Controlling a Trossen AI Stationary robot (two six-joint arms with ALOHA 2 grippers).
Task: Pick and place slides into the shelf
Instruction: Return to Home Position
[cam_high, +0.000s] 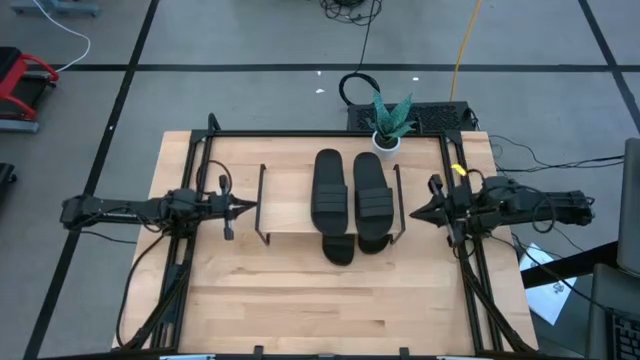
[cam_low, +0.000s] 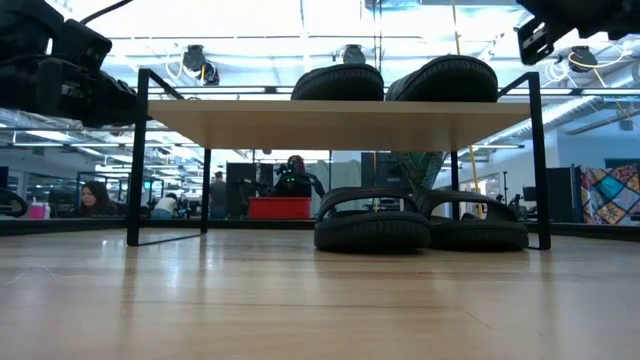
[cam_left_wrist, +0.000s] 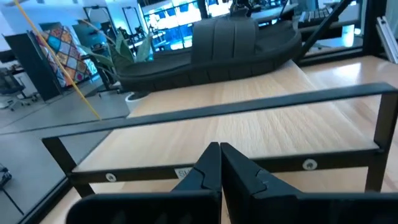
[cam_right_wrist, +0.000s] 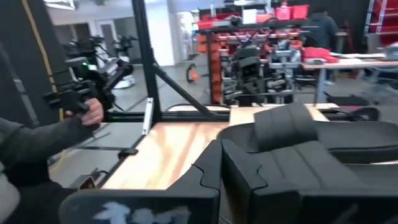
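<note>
The shelf (cam_high: 290, 205) stands mid-table, a light board on thin black wire side frames. Two black slides (cam_high: 328, 190) (cam_high: 372, 190) lie side by side on its top board, also seen in the low view (cam_low: 338, 82) (cam_low: 445, 78). Two more slides (cam_low: 370, 225) (cam_low: 475, 228) rest on the table under the board, their ends sticking out toward the near edge (cam_high: 340, 250). My left gripper (cam_high: 245, 207) hovers shut just left of the shelf's left frame (cam_left_wrist: 219, 155). My right gripper (cam_high: 415, 212) hovers shut just right of the right frame (cam_right_wrist: 219, 152).
A potted plant (cam_high: 390, 125) stands at the table's far edge behind the shelf. Black rails (cam_high: 190, 200) frame the tabletop. The near half of the table (cam_high: 330, 310) is bare wood. A person's hand and sleeve (cam_right_wrist: 87, 115) show beyond the table in the right wrist view.
</note>
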